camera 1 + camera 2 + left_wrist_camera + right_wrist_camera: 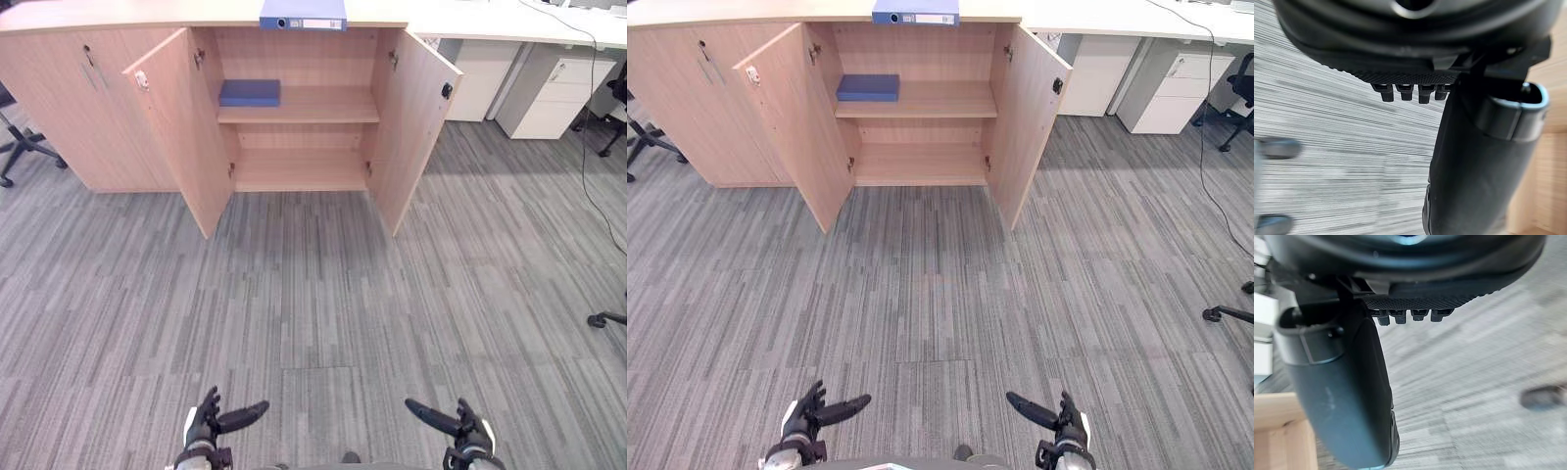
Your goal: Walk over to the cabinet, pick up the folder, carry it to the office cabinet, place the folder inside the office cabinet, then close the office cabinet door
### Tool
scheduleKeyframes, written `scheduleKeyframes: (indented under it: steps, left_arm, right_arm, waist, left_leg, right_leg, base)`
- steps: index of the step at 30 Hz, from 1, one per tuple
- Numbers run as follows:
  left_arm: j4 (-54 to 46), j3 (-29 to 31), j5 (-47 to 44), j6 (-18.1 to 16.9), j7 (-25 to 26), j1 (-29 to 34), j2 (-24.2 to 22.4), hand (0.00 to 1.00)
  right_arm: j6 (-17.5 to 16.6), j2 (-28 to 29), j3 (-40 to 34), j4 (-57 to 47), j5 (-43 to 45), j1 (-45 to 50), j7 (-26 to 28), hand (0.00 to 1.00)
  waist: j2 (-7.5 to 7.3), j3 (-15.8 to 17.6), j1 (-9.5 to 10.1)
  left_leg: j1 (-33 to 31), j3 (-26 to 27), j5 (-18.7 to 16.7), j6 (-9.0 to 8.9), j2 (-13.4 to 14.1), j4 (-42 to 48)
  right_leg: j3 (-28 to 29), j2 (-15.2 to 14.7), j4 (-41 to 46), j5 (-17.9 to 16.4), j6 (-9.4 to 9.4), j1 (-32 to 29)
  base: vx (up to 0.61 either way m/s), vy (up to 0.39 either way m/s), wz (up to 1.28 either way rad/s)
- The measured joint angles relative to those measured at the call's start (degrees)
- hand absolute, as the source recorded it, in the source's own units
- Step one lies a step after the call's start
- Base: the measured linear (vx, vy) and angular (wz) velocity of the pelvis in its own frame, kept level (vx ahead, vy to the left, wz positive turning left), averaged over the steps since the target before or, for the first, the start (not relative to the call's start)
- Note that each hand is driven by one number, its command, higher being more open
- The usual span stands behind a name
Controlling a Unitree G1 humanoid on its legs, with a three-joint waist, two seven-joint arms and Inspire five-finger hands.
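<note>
1. Left hand: dark, low at the near edge of the head views. We log it wide, with fingers relaxed and the thumb standing out toward the other hand, holding nothing.
2. Right hand: dark, level with the left hand and well apart from it. It is likewise wide, with the thumb pointing inward, holding nothing.
3. Blue lever-arch folder with a white spine label: lying flat on the cabinet top, well ahead of both hands and roughly midway between them. Neither hand touches it.
4. Light wooden office cabinet: well ahead of the hands. Its left door and right door both stand swung out toward us.
5. Flat dark-blue rectangular case: on the upper wooden shelf, toward the left hand's side. We cannot tell whether it is a book or a box.
6. Closed wooden cabinet section: adjoining the open one, ahead on the left hand's side.
7. Grey striped carpet floor: between the hands and the cabinet.
8. White drawer units: ahead, past the cabinet on the right hand's side.
9. Black chair base: ahead, far out on the left hand's side.
</note>
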Motion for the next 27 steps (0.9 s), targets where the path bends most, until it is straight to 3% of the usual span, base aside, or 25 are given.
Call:
scheduleKeyframes:
  steps: [10, 16, 18, 20, 21, 22, 24, 25, 27]
  left_arm:
    - [-1.0, 1.0, 0.0, 0.0, -1.0, 0.2, 0.1, 1.00]
    - [-3.8, 1.0, -0.6, 0.0, -0.9, 0.3, -0.2, 1.00]
    - [-5.1, 1.0, -1.0, 0.0, -0.7, 0.6, -0.3, 1.00]
    - [-5.8, 1.0, -1.7, 0.0, -0.6, 0.7, -0.6, 1.00]
    - [-5.9, 1.0, -1.7, 0.0, -0.5, 0.7, -0.6, 1.00]
    - [-5.9, 0.8, -1.8, 0.0, -0.5, 0.5, -0.5, 1.00]
    - [-5.8, 0.8, -1.8, 0.0, -0.3, 0.7, -0.1, 1.00]
    - [-5.8, 0.9, -1.8, 0.0, 0.4, 0.1, 0.6, 1.00]
    - [-5.4, 0.9, -1.8, 0.0, 0.8, -1.5, 1.1, 1.00]
  right_arm:
    - [0.0, -0.6, 0.0, -0.9, -3.5, -1.5, 1.3, 1.00]
    - [0.1, -3.1, 0.1, -1.5, -3.5, -5.0, 1.1, 1.00]
    - [0.2, -3.7, 0.3, -1.4, -3.5, -6.3, 1.0, 1.00]
    - [0.2, -3.7, 0.3, -1.4, -3.5, -6.6, 0.6, 1.00]
    - [0.3, -3.4, 0.5, -1.5, -3.4, -6.5, 0.6, 1.00]
    - [0.4, -3.2, 0.6, -2.0, -3.4, -5.8, 0.5, 1.00]
    - [0.8, -3.2, 0.6, -2.1, -3.4, -4.8, 0.5, 1.00]
    - [1.0, -3.3, 0.9, -2.1, -3.3, -4.6, 0.3, 1.00]
    - [1.0, -3.8, 1.7, -2.2, -3.3, -4.8, 0.1, 1.00]
  waist:
    - [0.70, 1.9, -0.39]
    - [2.55, 3.7, -0.29]
    - [3.33, 4.3, -0.20]
    - [3.58, 4.7, -0.19]
    - [3.43, 5.2, -0.19]
    - [3.36, 5.9, -0.62]
    - [3.36, 6.7, -1.14]
    - [3.53, 7.9, -1.56]
    - [4.62, 9.1, -2.25]
  left_leg:
    - [0.8, 1.2, -1.1, -1.60, -0.2, 0.5]
    - [-4.7, 3.9, -6.6, -0.66, 0.1, 9.2]
    - [-6.3, 5.4, -9.2, 0.52, 0.4, 11.8]
    - [-6.6, 6.3, -11.9, 2.07, 0.4, 13.4]
    - [-6.2, 6.4, -13.0, 2.57, 0.1, 14.0]
    - [-4.6, 5.6, -13.8, 3.68, -0.8, 13.7]
    - [-2.0, 5.0, -14.7, 4.09, -1.3, 12.9]
    - [0.5, 4.4, -14.7, 4.17, -1.1, 11.0]
    - [2.1, 3.1, -14.7, 4.15, 0.3, 9.2]
  right_leg:
    - [-0.4, -0.5, -0.2, 0.0, 0.11, 1.0]
    - [1.4, -0.8, 1.6, -1.9, 1.88, -2.1]
    - [2.4, -0.6, 6.8, -5.1, 2.34, -5.4]
    - [2.5, -0.8, 16.7, -9.2, 4.06, -10.0]
    - [1.8, -1.3, 25.8, -10.8, 5.19, -13.9]
    - [-1.0, -2.9, 40.1, -11.1, 5.40, -20.5]
    - [-3.1, -4.0, 44.7, -13.4, 3.74, -23.6]
    - [-6.4, -4.2, 43.3, -14.4, 2.01, -26.9]
    - [-8.6, -3.2, 39.5, -14.0, 1.26, -29.9]
  base:
    - [0.07, 0.012, -0.02]
    - [0.03, -0.020, -0.18]
    - [0.03, 0.006, -0.25]
    - [0.04, 0.039, -0.19]
    - [0.09, 0.085, -0.01]
    - [0.12, 0.077, 0.10]
    - [0.24, 0.054, 0.23]
    - [0.34, 0.030, 0.25]
    - [0.36, -0.027, 0.36]
